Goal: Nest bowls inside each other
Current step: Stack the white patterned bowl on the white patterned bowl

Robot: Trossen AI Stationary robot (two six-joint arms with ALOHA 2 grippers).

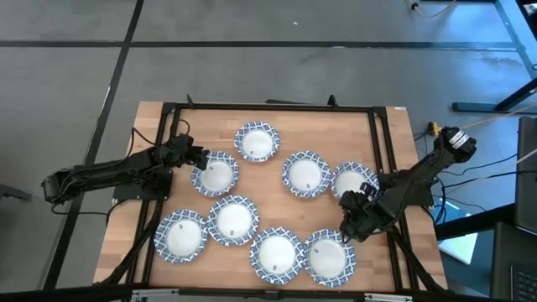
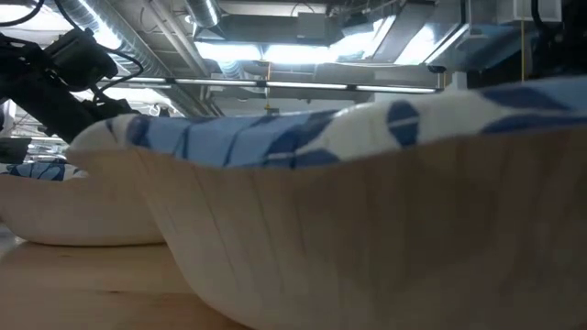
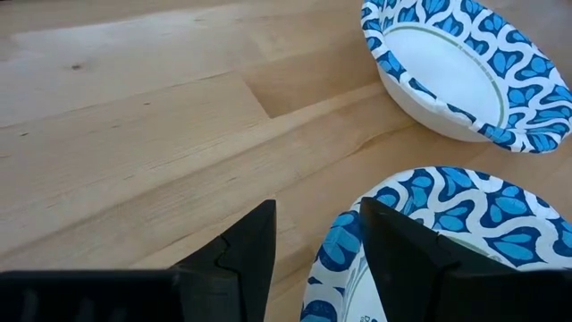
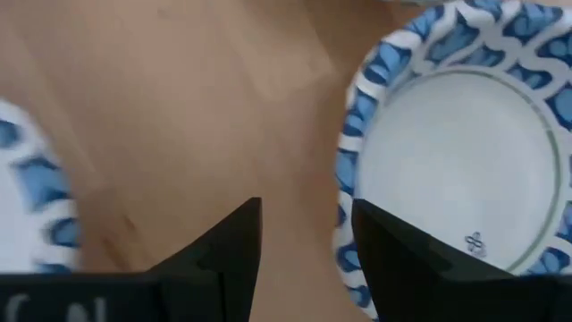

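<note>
The left gripper [image 3: 315, 241] stands part open at the left edge of a bowl [image 1: 215, 174] on the left half of the desk [image 1: 151, 117]. One finger [image 3: 246, 259] is outside the rim over bare wood, and the other finger [image 3: 407, 255] is over the blue patterned rim; it is not closed on anything. Just beyond it lies another bowl [image 3: 460, 67], the one nearest the far edge of the desk.

The right gripper [image 4: 304, 237] is also part open and holds nothing. It hangs low over the gap between bowls on the right half, with one finger [image 4: 393, 255] at the rim of a bowl [image 4: 465, 152] and a second bowl's edge [image 4: 36, 206] on its other side.

Eight bowls lie on the desk, all separate and none nested: one at the far middle, three across the centre, two near the left front and two along the front toward the right
</note>
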